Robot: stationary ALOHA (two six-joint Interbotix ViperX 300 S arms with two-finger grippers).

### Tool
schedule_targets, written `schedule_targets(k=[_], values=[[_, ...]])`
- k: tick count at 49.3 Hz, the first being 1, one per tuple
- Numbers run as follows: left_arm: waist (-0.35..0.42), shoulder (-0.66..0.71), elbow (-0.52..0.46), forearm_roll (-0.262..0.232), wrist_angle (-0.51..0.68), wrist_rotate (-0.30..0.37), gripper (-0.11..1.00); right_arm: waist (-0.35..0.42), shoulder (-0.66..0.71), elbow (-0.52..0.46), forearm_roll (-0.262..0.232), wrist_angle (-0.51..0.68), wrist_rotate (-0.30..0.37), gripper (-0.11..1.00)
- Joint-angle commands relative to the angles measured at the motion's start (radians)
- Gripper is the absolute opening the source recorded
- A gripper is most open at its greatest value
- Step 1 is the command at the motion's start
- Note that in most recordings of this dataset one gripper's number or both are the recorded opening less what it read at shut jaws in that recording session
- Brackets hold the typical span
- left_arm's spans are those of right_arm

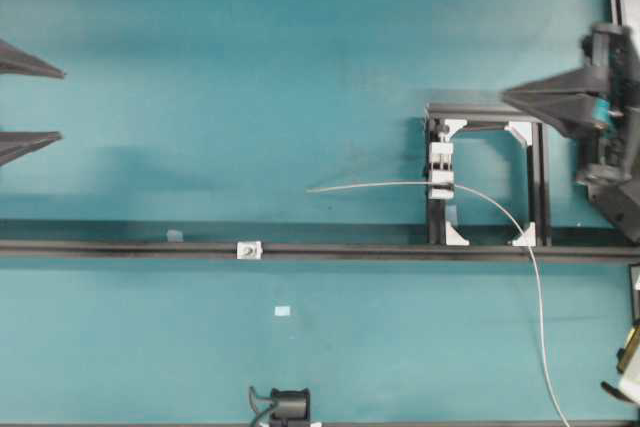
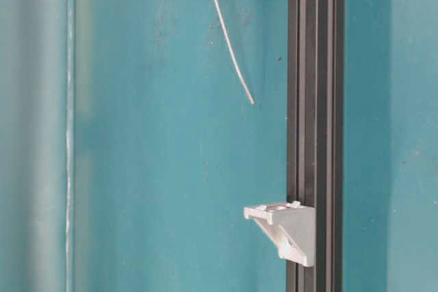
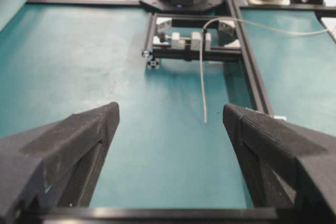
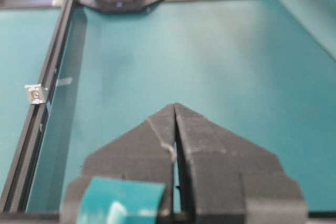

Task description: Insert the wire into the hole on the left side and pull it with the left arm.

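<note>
The thin silver wire (image 1: 380, 185) already pokes left through the small white block (image 1: 441, 169). The left black end effector (image 1: 28, 102) waits far off, wide open (ready to pull); the right one (image 1: 520, 97) is closed, empty.

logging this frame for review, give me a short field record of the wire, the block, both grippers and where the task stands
wire: passes through the white block, free end sticking out toward the left gripper, long tail curving down to the bottom edge of the overhead view
white block: fixed on the left bar of the black square frame
left gripper: open, at the left edge, apart from the wire
right gripper: shut, beside the frame's top right corner, not holding the wire
task stage: wire inserted, pull not yet done
</note>
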Motion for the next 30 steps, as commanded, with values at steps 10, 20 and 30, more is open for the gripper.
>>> schedule_targets(k=[10, 20, 30], values=[[0.032, -0.158, 0.052, 0.003, 0.143, 0.003, 0.67, -0.006, -0.202, 0.109, -0.002, 0.225, 0.009, 0.00], [0.048, -0.167, 0.094, 0.003, 0.204, 0.002, 0.67, -0.006, -0.161, 0.120, -0.002, 0.238, 0.021, 0.00], [0.048, -0.173, 0.104, 0.003, 0.262, -0.005, 0.67, -0.006, -0.091, 0.109, -0.002, 0.229, 0.067, 0.00]])
